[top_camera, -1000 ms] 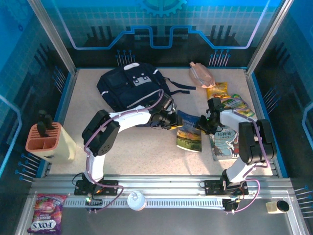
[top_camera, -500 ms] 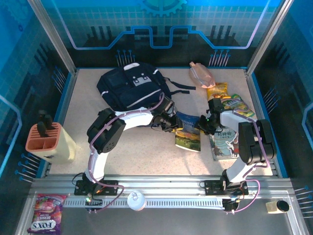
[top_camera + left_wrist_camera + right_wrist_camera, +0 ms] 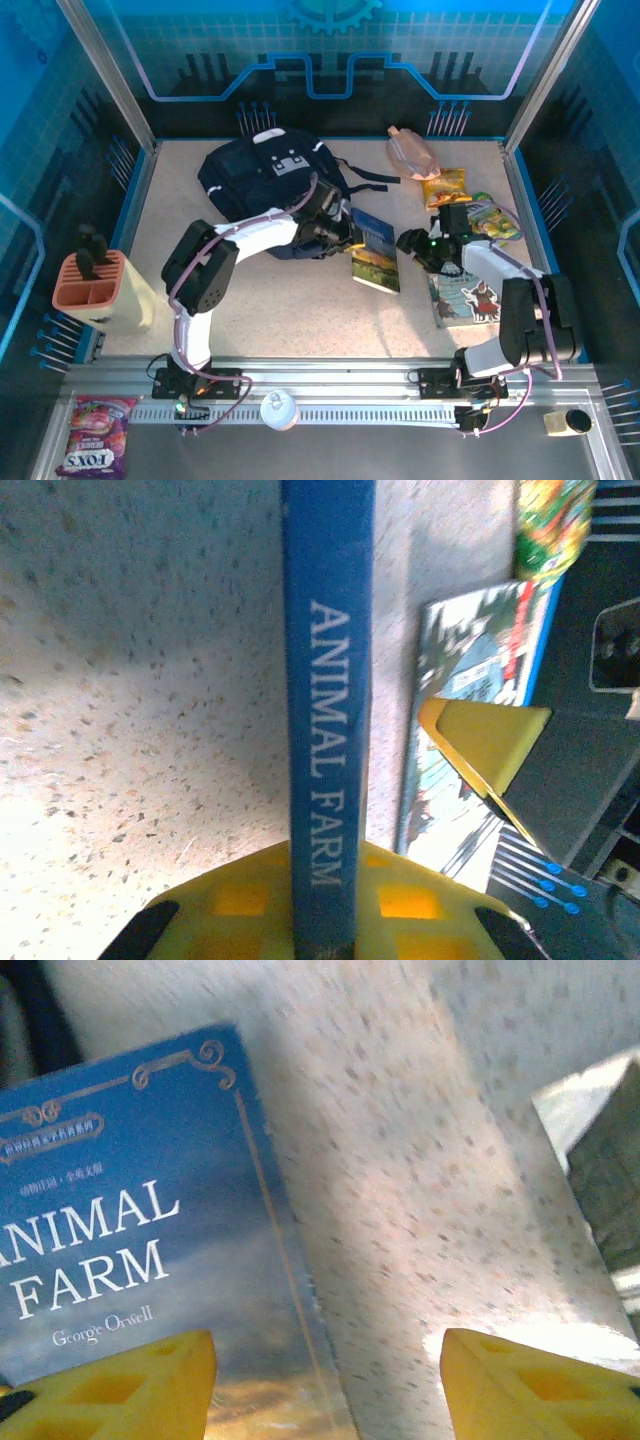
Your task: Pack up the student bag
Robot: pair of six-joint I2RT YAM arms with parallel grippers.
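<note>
Left end effector (image 3: 335,232): clamped tight on the spine of a blue book (image 3: 375,250), the title "Animal Farm" running up between its yellow pads (image 3: 420,905).
Right end effector (image 3: 412,243): wide open, nothing in its grip, sitting just off the book's right edge.
Bag (image 3: 265,180): lying flat at the back left of the counter (image 3: 300,310), its near right corner just beside the left end effector, well apart from the right one.
Picture book (image 3: 465,295): flat on the counter, on the near right.

Bare table (image 3: 300,310), lower centre: free passage for me. Upper left blocked by student bag (image 3: 265,180). Animal Farm book (image 3: 375,250) sits centre. Picture book (image 3: 460,300) and snack packets (image 3: 447,186) crowd right.
</note>
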